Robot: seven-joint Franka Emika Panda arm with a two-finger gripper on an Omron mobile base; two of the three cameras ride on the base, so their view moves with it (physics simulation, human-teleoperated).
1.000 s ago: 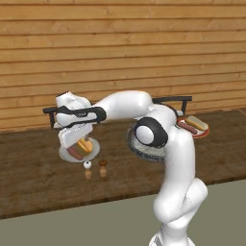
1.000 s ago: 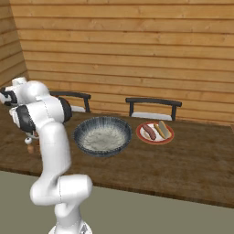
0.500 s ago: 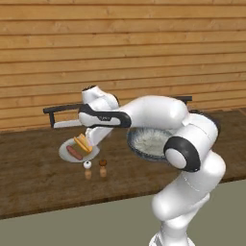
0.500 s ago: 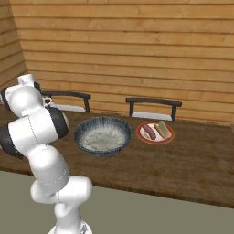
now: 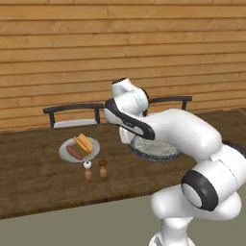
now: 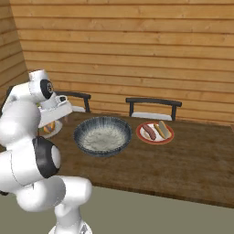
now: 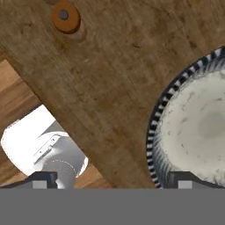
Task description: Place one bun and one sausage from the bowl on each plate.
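Nearest, from the hand view: hand [image 7: 113, 179] spread wide with nothing between the fingertips, hovering above the worktop [image 7: 110, 79] just beside the dark striped rim of the bowl [image 7: 154, 132]. Just beyond, on the bare wood, two small shakers [image 5: 94, 164] side by side. Next out, in the left base view, the left plate [image 5: 65, 153] in the open, carrying a bun [image 5: 84, 142] and a sausage [image 5: 73, 152] side by side. There the bowl sits partly behind the arm.

From the right base view, though, the bowl's whole pale inside lies in sight and looks empty, and a right plate [image 6: 154, 141] appears beside it with its own sausage [image 6: 149, 131] and bun [image 6: 162, 129]. Here the left plate is mostly hidden behind the arm. Judging by this, both plates are served.

Likely handling: bun light and soft, easily crushed, best pinched gently across its width. Sausage smooth and round, apt to roll or slip, best taken across the middle.

Farthest: two chairs [image 5: 72, 113] against the plank wall.
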